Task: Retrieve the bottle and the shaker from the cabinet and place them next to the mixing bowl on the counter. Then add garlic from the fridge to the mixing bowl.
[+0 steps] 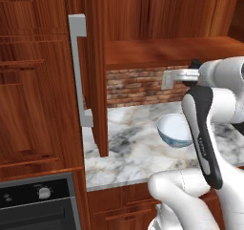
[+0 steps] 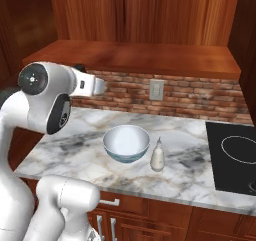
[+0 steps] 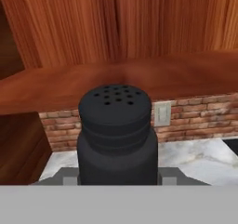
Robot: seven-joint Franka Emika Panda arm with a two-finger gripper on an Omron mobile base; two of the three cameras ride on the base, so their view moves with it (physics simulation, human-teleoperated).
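1. Reddish wood of the cabinet (image 1: 97,81) door stood open beside the arm; a wide swing could have clipped it.
2. Counter (image 2: 75,150) held the bowl (image 2: 126,142) with the bottle (image 2: 157,156) just beside it; a careless descent might have toppled the bottle.
3. Gripper (image 3: 118,179) jaws clamped the shaker (image 3: 116,135), which could have slipped.

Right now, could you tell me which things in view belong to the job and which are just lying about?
Job:
- shaker, held in the pincer
- bottle beside the bowl
- counter
- cabinet, door open

Just there:
- stovetop
- oven
- wall socket
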